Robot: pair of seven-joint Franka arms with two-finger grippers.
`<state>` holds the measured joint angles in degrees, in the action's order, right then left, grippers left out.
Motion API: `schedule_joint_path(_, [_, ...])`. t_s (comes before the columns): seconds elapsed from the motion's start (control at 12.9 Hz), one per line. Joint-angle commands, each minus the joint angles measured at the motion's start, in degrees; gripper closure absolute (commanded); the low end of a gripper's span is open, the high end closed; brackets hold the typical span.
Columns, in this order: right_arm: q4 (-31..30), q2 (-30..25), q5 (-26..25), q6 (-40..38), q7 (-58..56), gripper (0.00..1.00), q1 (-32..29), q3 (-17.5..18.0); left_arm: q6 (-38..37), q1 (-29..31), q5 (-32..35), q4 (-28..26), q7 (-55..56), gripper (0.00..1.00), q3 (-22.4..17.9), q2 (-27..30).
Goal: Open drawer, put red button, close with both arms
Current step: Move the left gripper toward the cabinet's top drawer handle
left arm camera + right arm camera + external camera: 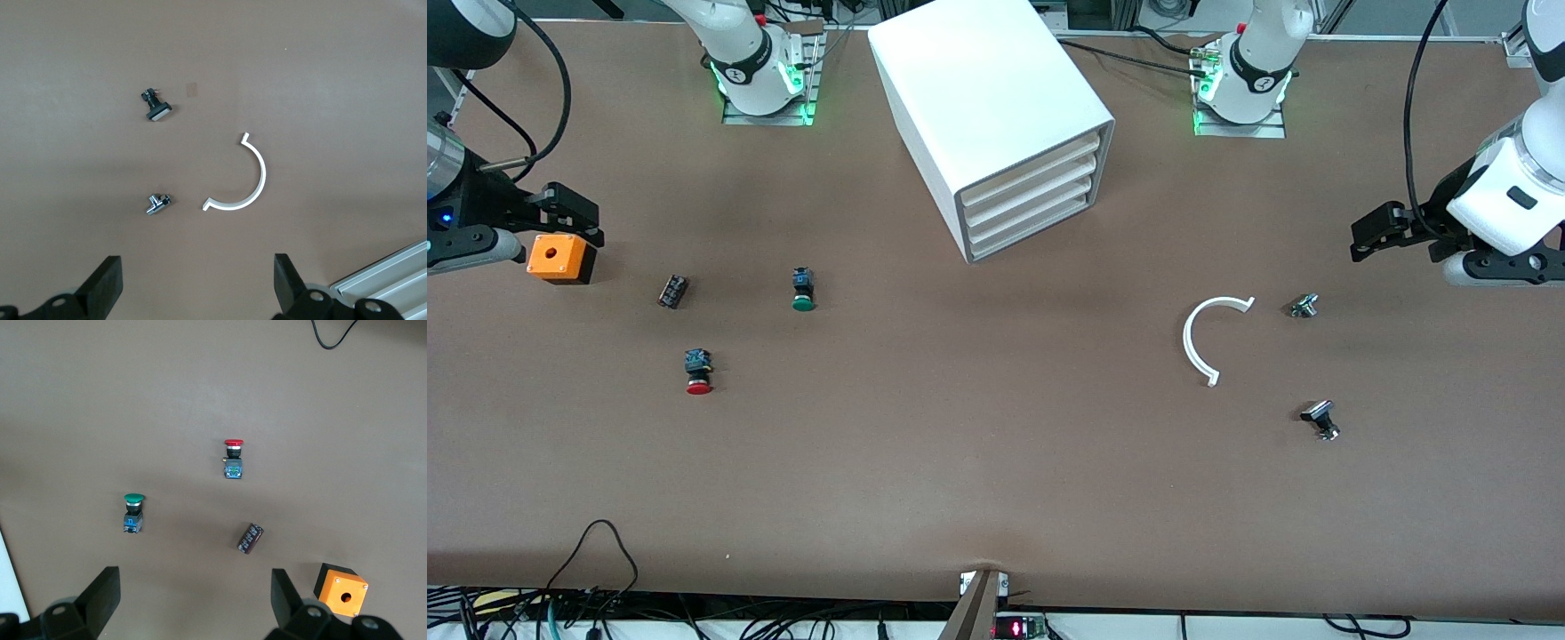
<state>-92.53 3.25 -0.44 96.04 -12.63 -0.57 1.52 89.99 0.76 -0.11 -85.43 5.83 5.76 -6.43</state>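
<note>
Front view: cabinet (996, 116) sitting with all four drawers shut, the drawer (1024, 218) not yet pulled, so the task barely beginning. Right hand (574, 218) hovering released and empty over the orange box (560, 258) at the right arm's end of the tabletop (996, 480). Red button (699, 372) lying on its side, untouched, well apart from that hand and nearer the camera than the box; green button (803, 290) and a small dark part (673, 291) lying near it. Left hand (1378, 233) hanging released and empty at the left arm's end, over bare tabletop, with a white curved piece (1208, 342) and two small metal parts (1304, 307) lying near.

Left wrist view: left hand (198, 288) gaping wide, holding nothing, looking down on the curved piece and metal parts; the cabinet's corner showing just beside one finger.

Right wrist view: right hand (193, 603) gaping wide, holding nothing; red button (233, 460) resting apart from the fingers, orange box just beside one of them.

Remaining, judging from this: opening, picking, placing, closing — everything.
</note>
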Motion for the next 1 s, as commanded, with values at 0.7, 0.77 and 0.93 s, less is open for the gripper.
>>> schedule_joint_path(0.7, [0.6,-0.1,0.3,-0.5,0.0,0.00,-0.1,0.2,-1.1,-3.6,-6.9,-0.5,-0.5,0.00,1.8,-3.8])
schedule_joint_path(0.77, [0.6,-0.1,0.3,-0.5,0.0,0.00,-0.1,0.2,-1.1,-5.1,-8.0,-0.4,-0.5,0.00,2.0,-4.8])
schedule_joint_path(0.93, [0.6,-0.1,0.3,-0.4,0.0,0.00,-0.1,0.2,-0.7,-6.8,-12.3,-0.5,-0.4,0.00,2.1,-6.7])
